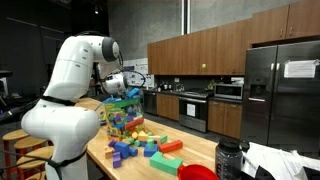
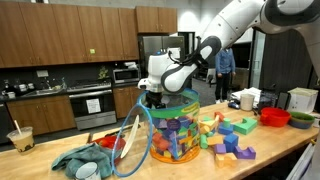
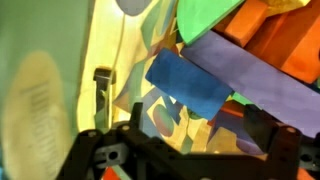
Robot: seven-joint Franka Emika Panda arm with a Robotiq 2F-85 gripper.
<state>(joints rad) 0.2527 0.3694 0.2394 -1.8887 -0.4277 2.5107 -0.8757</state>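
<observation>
The gripper (image 2: pixel 158 97) is held at the left rim of the clear tub (image 2: pixel 178 138), its fingers spread apart with nothing grasped. A blue block (image 3: pixel 190 85), a purple block (image 3: pixel 245 72) and an orange block (image 3: pixel 292 40) are packed inside. Loose blocks (image 2: pixel 236 142) are scattered on the table to the right.

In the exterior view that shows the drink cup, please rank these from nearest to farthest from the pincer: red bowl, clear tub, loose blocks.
1. Clear tub, directly under the pincer.
2. Loose blocks, on the counter beside the tub.
3. Red bowl, further along, past the blocks.
</observation>
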